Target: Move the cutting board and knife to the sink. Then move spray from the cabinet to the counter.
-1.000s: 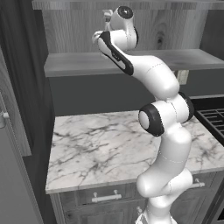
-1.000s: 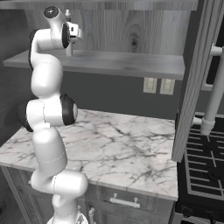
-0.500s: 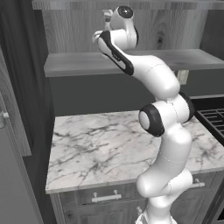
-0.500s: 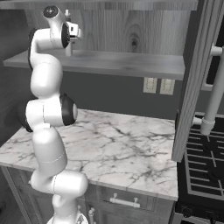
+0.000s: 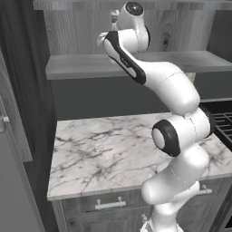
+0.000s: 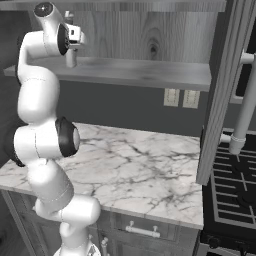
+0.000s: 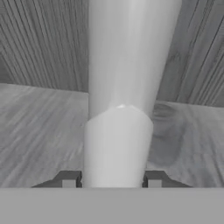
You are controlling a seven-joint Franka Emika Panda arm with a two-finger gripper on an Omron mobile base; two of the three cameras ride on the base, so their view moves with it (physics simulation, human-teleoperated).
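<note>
Two dark fingertips (image 7: 68, 179) are standing at either side of the spray (image 7: 124, 87) in the hand view, right against its pale body, so the gripper (image 7: 111, 180) is holding the bottle.

The spray is held upright in the gripper just above the open grey shelf of the cabinet (image 6: 150, 72), near the shelf's left end, with the wood-grain back wall just behind it. From the right base view the spray (image 6: 71, 57) is peeking out just below the gripper (image 6: 75, 36), its lower body hanging just above the shelf. From the left base view the hand is reaching up to shelf height and the arm is hiding most of the bottle.

Below, the counter (image 5: 104, 154) is lying as a white marble slab with grey veins over grey drawer fronts with silver bar handles (image 5: 110, 205). At the far right the black grated stove (image 6: 235, 195) is sitting beside the counter.
</note>
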